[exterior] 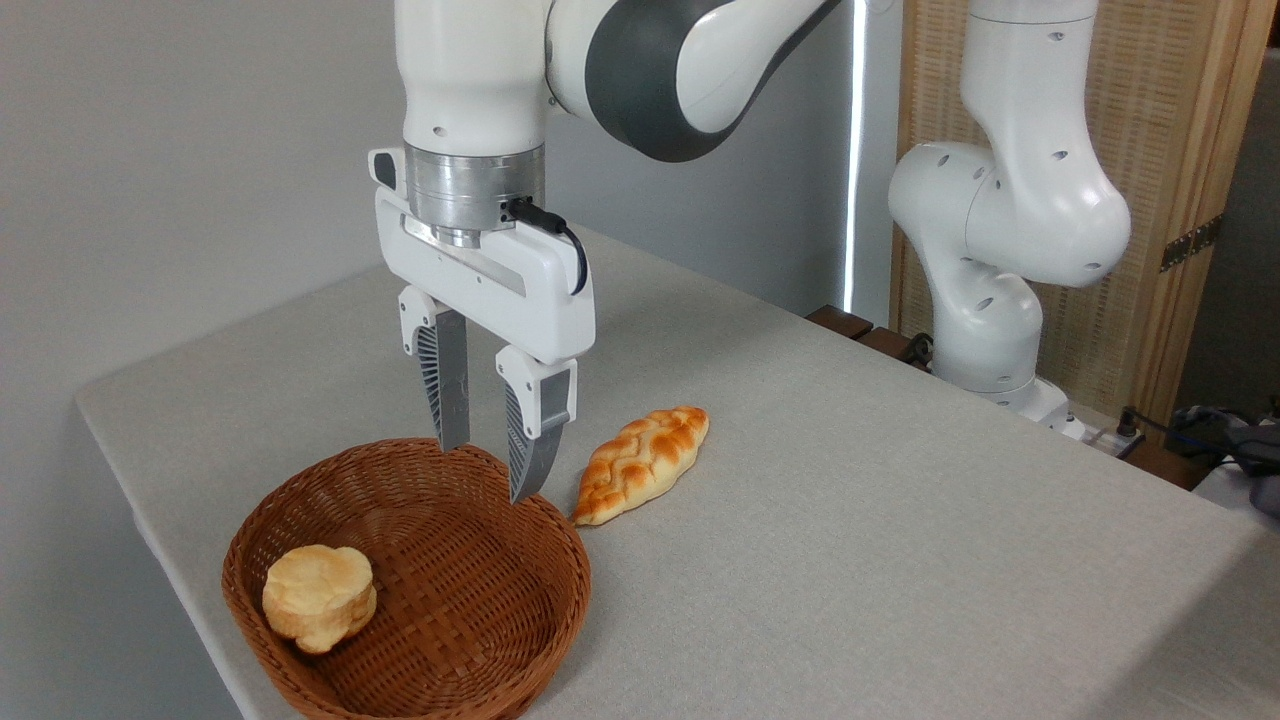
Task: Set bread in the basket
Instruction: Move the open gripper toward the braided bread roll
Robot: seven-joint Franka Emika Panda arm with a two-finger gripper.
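bread (642, 463): on the table (900, 560), just right of the basket rim, not in it yet
axis: long axis runs diagonal, near-left tip to far-right tip
gripper (492, 473): jaws fully open, nothing between them; I see it hanging over the basket's far rim
relation: loaf lies to the right of the jaws, close by; I'd shift right and drop across its short width
basket (500, 650): holds a pale bun (320, 597)
counts: 1 loaf, 1 bun, 1 basket, 2 arms
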